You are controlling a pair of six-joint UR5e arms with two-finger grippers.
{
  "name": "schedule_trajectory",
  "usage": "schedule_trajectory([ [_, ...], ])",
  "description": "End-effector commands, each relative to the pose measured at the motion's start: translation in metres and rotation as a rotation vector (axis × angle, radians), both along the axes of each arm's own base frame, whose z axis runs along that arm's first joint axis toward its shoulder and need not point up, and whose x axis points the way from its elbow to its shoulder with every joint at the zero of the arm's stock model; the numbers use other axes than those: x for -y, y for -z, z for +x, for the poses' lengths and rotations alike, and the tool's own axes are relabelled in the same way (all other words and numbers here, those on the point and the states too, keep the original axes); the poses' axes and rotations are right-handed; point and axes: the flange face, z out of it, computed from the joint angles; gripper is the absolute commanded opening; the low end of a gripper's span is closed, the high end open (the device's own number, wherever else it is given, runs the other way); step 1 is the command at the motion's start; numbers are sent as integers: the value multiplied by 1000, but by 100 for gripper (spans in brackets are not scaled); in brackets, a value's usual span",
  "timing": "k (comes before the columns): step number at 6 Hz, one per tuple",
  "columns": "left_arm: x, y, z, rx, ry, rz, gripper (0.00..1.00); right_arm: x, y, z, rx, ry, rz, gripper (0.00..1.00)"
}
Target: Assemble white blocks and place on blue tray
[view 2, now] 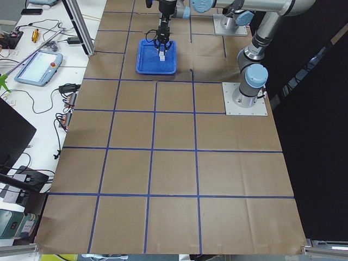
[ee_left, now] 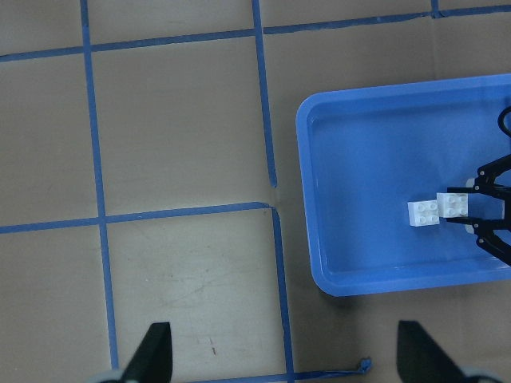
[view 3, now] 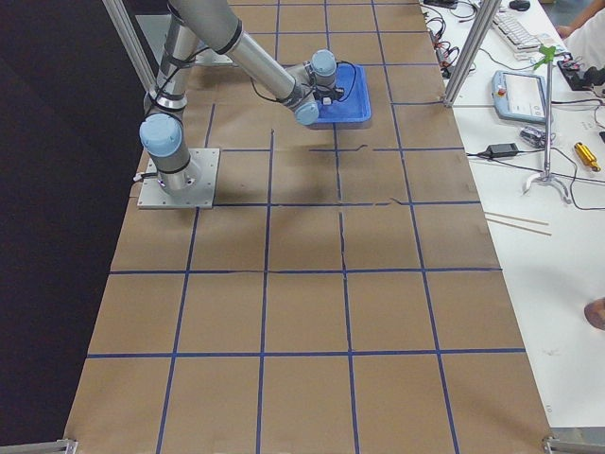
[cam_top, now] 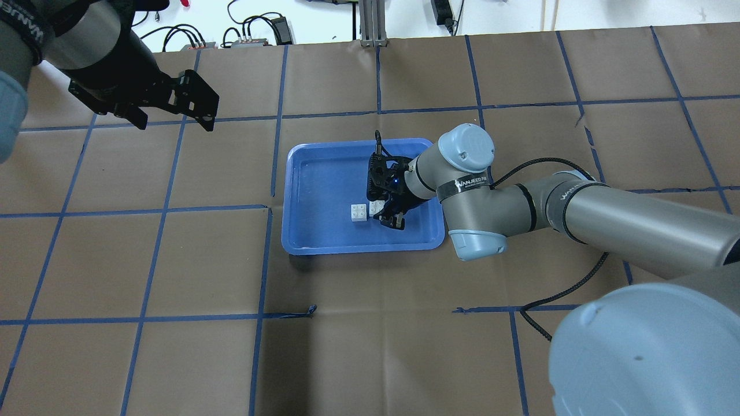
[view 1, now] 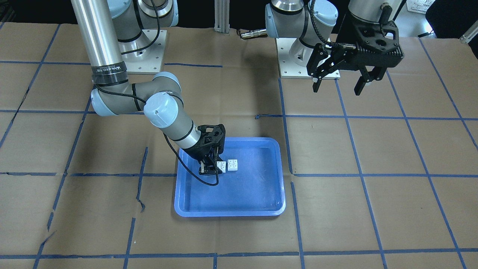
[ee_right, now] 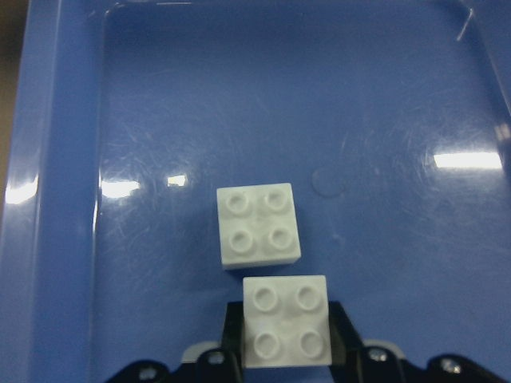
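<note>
White blocks [ee_right: 259, 225] lie mid blue tray [ee_right: 48, 159], off its rim; right gripper [ee_right: 286, 329] clamps lower block [ee_right: 286, 315]; left gripper [view 1: 337, 89] gapes upper right.

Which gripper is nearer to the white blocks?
Right. The right gripper is in the blue tray, closed on one of the white blocks; the left gripper hangs open, far outside the tray.

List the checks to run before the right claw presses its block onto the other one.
1. Right claw grip on held white block: ok, shut on it.
2. Free white block flat in blue tray, studs up: ok.
3. Held block lined up over the free one: not ok, offset to one side.
4. Whether the two blocks touch: cannot tell.
5. Left claw away from the tray: ok, open and off to the side.
</note>
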Motion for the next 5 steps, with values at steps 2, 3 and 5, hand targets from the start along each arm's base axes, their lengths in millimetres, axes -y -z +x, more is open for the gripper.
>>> schedule_trajectory([
  [2,0,-9,0,-4,-5,-19,99,0,-1,0,0,1,-1,25],
  [3,0,-10,-1,-7,-3,-20,99,-1,-1,1,0,0,0,25],
  [5,0,-8,-1,-5,-3,-17,99,-5,-5,6,2,-6,-4,24],
])
